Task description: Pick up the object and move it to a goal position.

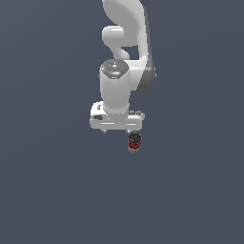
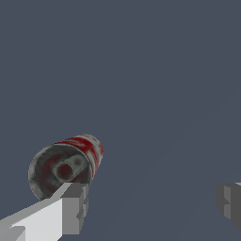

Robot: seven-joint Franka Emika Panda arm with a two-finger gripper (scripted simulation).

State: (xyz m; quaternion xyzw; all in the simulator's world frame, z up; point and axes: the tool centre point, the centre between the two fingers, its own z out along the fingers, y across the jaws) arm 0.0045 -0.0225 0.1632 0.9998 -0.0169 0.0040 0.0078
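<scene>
A white arm (image 1: pixel 127 43) reaches down from the top of the exterior view, ending in a white hand whose gripper (image 1: pixel 120 129) points down at a plain slate-grey floor (image 1: pixel 47 190). The can (image 1: pixel 134 141), a small red and black cylinder with grey-white bits, lies just below the hand, toward the exterior view's right of the gripper's middle. It shows a round dark end face with a grey ring.

In the wrist view the can (image 2: pixel 66 167) appears end-on, its grey rim and pull-tab lid turned to the camera and its red, white-streaked side running away behind. One light grey finger (image 2: pixel 70 207) sits just in front of the can's lower rim, overlapping it in the picture; whether it touches cannot be told. The other finger (image 2: pixel 229 202) is well apart at the far side of the frame, darker and partly cut off by the edge. The jaws stand wide apart, with bare floor showing between them, and they hold nothing. The can lies outside the gap, beside the nearer finger and not between the two.

Around the can the floor is one even grey in every direction, out to all four edges of both views. The only things close to the can are the hand above it and the finger at its rim. No floor edge, wall or border shows in either view.
</scene>
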